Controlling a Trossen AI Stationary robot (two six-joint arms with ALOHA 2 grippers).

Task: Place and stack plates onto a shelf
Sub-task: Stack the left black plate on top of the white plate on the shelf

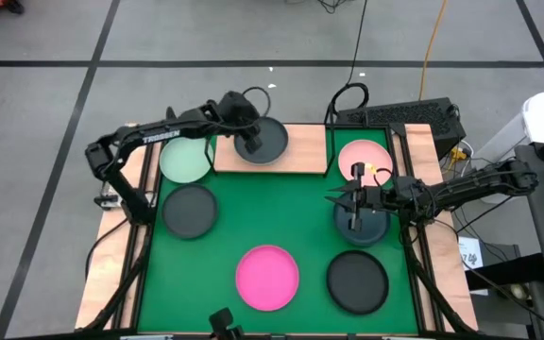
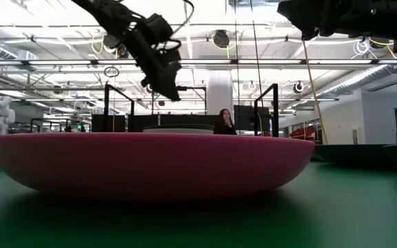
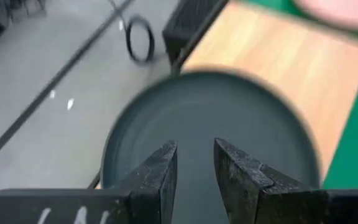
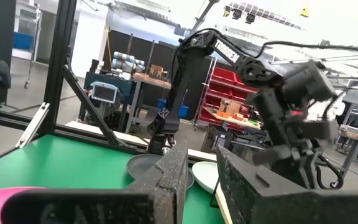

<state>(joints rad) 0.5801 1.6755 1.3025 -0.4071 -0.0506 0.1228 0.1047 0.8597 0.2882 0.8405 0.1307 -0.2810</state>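
Left arm: reaching from the left edge of the high view toward upper centre, elbow bent near the table's left side, wrist angling down over the shelf.
Left gripper (image 1: 251, 144): hovering over the dark plate (image 1: 263, 140) on the shelf; fingers (image 3: 160, 171) standing slightly apart in the left wrist view, gripping nothing.
Right arm: stretching in from the right edge of the high view, forearm lying nearly level, wrist pointing toward centre.
Right gripper (image 1: 355, 210): hanging over a second dark plate (image 1: 363, 225) at centre right of the high view; fingers (image 4: 174, 168) showing a narrow gap in the right wrist view; unclear whether clamping anything.
Shelf (image 1: 300, 151): lying as a pale wooden board at upper centre of the high view, carrying the one dark plate.
Green plate (image 1: 187, 157): sitting just left of the shelf.
Pale pink plate (image 1: 365, 159): sitting just right of the shelf.
Bright pink plate (image 1: 267, 276): lying at lower centre on the green mat (image 1: 281, 212).
Other dark plates: one (image 1: 190, 210) at centre left, one (image 1: 357, 280) at lower right.
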